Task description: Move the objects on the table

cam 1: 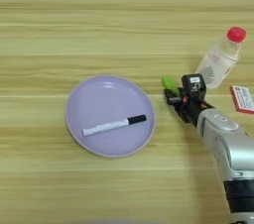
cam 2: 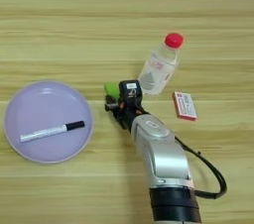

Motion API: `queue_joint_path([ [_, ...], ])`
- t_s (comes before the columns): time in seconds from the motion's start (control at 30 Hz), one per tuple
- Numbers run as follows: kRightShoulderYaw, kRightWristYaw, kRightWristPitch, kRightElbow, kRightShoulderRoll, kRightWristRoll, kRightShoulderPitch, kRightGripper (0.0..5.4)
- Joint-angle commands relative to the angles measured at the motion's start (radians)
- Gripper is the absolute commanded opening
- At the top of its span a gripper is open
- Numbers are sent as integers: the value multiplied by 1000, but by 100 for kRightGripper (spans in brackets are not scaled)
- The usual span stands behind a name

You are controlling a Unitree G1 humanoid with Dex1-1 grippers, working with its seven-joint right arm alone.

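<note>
A round lavender plate (cam 1: 110, 115) lies left of centre on the table (cam 1: 99, 20). A white marker with a black cap (cam 1: 114, 124) rests inside it, cap pointing right. A small green block (cam 1: 168, 83) sits just right of the plate. My right gripper (cam 1: 171, 95) reaches in from the lower right, its black tip right against the block's near side and covering part of it. A clear red-capped bottle (cam 1: 221, 57) lies tilted behind the gripper, cap to the upper right.
A small red and white box (cam 2: 185, 105) lies flat to the right of the gripper, in front of the bottle. A black cable (cam 2: 211, 168) loops off the silver forearm (cam 2: 161, 153) at the lower right.
</note>
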Motion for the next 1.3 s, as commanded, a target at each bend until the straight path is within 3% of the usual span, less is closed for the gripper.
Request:
queue_joint_path([
  [0.03,-1,0,-10,-40,-29,-6,-25,223],
  [0.77,-12,52,98,-410,-95,22,34,434],
  [0.93,13,137,120,-497,-167,36,50,496],
  [1.03,30,167,127,-524,-184,38,59,530],
  [1.3,87,254,140,-577,-224,53,85,536],
])
